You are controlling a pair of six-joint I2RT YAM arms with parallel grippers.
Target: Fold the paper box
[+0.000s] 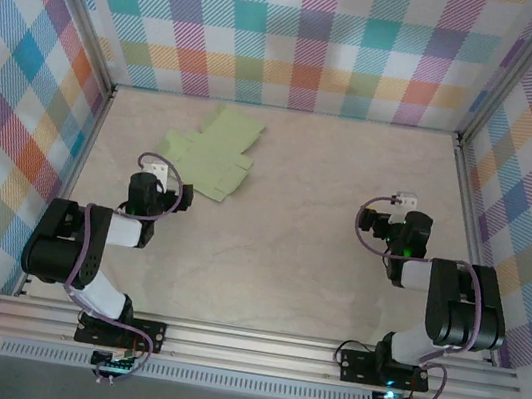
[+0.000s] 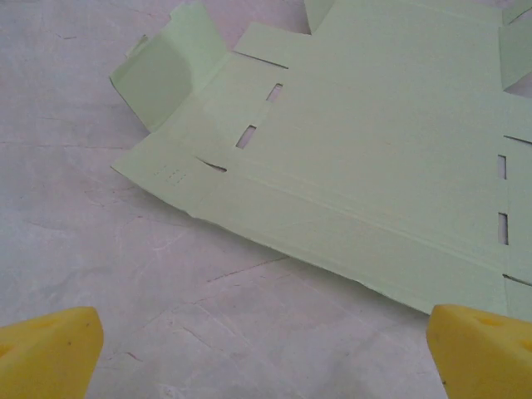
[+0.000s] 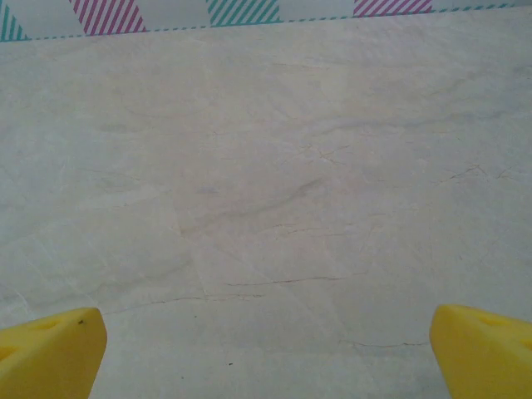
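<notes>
- The left tool (image 2: 266, 356) stands wide open, its two yellow fingertips (image 2: 50, 353) far apart at the lower corners of the wrist view, with nothing between them but bare desk (image 2: 125, 274).
- Just ahead of that tool, and reaching off to its right, lies the paper box (image 2: 357, 166): a flat, unfolded sheet of pale green card with crease lines, small cut slots and several flaps.
- Its nearest edge runs at a slant in front of the tool; a flap at the sheet's far left corner curls up a little and casts a shadow.
- From above, the left tool (image 1: 157, 170) points forward at the sheet (image 1: 215, 151), its arm bent back low over the desk (image 1: 276, 262).
- The right tool (image 3: 266, 356) is equally wide open and holds nothing; the sheet is well apart, off to its left.
- Its arm (image 1: 451, 310) is folded back the same way, the tool (image 1: 398, 208) pointing forward.
- Farthest ahead stands the checked wall (image 3: 249, 10).
</notes>
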